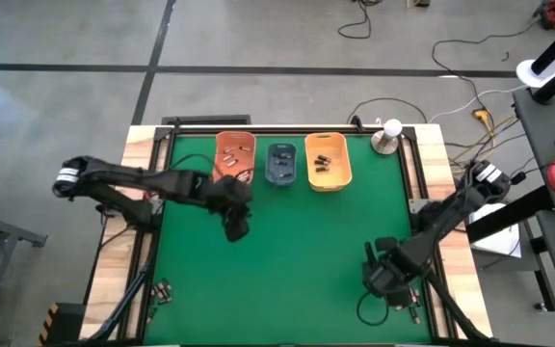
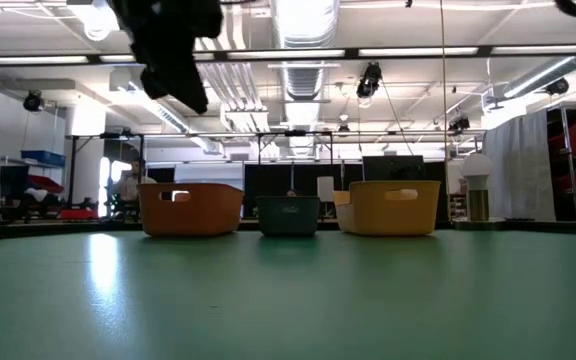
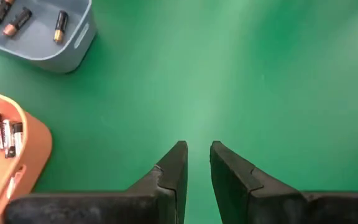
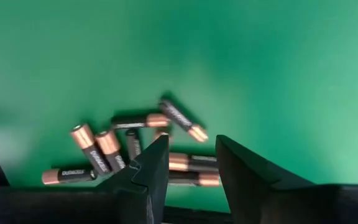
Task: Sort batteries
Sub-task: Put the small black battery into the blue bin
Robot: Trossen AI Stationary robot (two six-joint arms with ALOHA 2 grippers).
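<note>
Fingers on my right gripper (image 4: 188, 158) stand parted, empty, over the loose batteries (image 4: 135, 146) at the counter's (image 1: 297, 241) near-right corner; the pile lies just ahead, long axes mixed. Right arm is clearly nearer, so I judge it takes the next pick. Left gripper (image 3: 196, 158), narrow gap, empty, hangs near the orange bin (image 3: 33, 146) and blue-grey bin (image 3: 73, 46), both holding batteries.
</note>
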